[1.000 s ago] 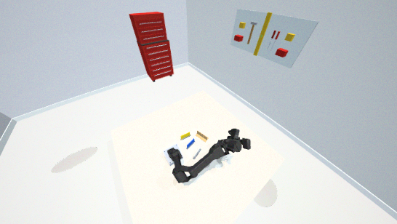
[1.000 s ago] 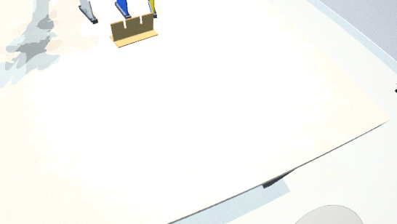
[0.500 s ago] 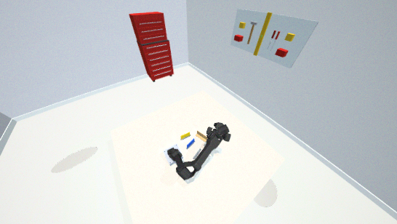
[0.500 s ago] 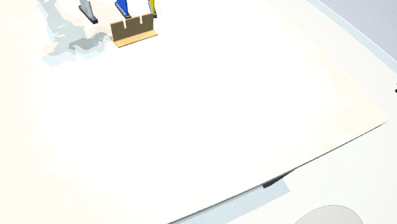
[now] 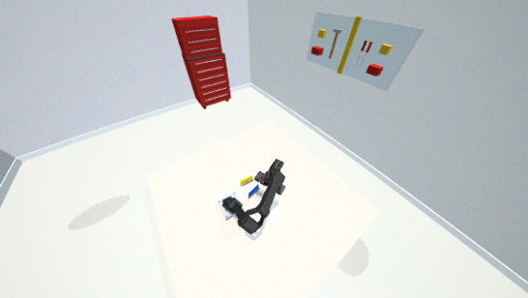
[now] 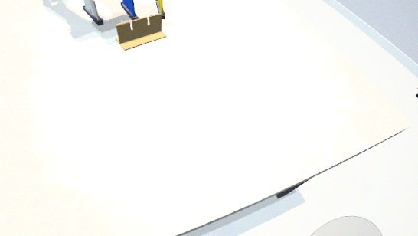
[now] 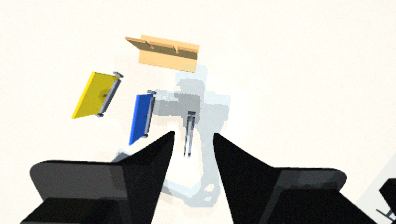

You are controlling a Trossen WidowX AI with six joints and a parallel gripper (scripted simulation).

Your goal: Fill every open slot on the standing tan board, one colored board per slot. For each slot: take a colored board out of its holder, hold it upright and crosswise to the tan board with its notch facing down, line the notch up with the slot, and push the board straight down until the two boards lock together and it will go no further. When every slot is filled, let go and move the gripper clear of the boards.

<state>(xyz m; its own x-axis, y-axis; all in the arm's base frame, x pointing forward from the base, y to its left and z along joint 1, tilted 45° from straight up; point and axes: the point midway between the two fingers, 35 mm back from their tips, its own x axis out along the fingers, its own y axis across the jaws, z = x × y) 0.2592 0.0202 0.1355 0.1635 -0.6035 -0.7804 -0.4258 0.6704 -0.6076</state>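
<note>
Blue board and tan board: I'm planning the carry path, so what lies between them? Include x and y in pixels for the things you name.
In the wrist view, only bare, partly shadowed table surface shows between the blue board (image 6: 128, 8) (image 7: 140, 118) (image 5: 253, 191) and tan board (image 6: 139, 31) (image 7: 167, 47).

A pale cream counter (image 5: 309, 242) (image 6: 214, 115) (image 7: 300, 60) carries everything. In the exterior view, the tan slotted board (image 6: 139, 31) (image 7: 167, 54) stands on its flat base at upper left. Behind it, along the top edge, the holders of a grey-white board (image 6: 90, 8) (image 7: 189, 132), a blue board (image 5: 253, 191) (image 6: 128, 8) (image 7: 140, 119) and a yellow board (image 5: 247, 180) (image 6: 160, 7) (image 7: 96, 95) sit directly on the surface.
</note>
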